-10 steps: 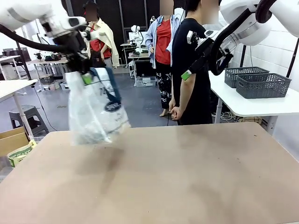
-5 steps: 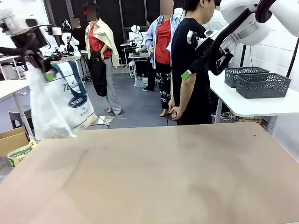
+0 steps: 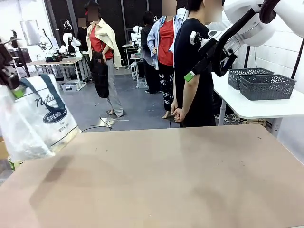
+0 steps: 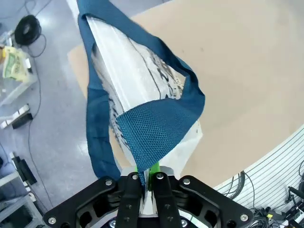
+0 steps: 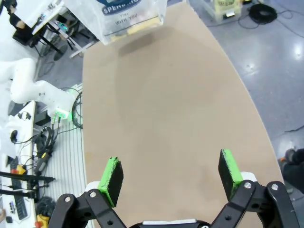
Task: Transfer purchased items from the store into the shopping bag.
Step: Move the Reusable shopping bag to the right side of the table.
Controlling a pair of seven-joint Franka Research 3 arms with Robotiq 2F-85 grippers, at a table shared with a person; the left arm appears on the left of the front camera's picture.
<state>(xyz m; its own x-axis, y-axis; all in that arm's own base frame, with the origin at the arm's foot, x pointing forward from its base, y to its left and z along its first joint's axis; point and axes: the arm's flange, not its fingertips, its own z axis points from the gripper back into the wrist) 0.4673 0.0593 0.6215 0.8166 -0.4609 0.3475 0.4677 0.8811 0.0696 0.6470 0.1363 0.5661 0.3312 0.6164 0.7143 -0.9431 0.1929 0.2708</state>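
We have the shopping bag (image 3: 35,118) hanging off the table's (image 3: 166,175) left edge, left gripper (image 4: 148,176) pinched tight on its navy strap (image 4: 156,135) — best keep it level so nothing spills; right gripper (image 5: 171,175) waits high, fingers spread, empty.

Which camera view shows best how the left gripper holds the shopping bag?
The left wrist view: the left gripper is shut on the navy strap handle of the shopping bag, which hangs below. The front view shows the bag hanging at the table's left edge. The right wrist view shows its lower part.
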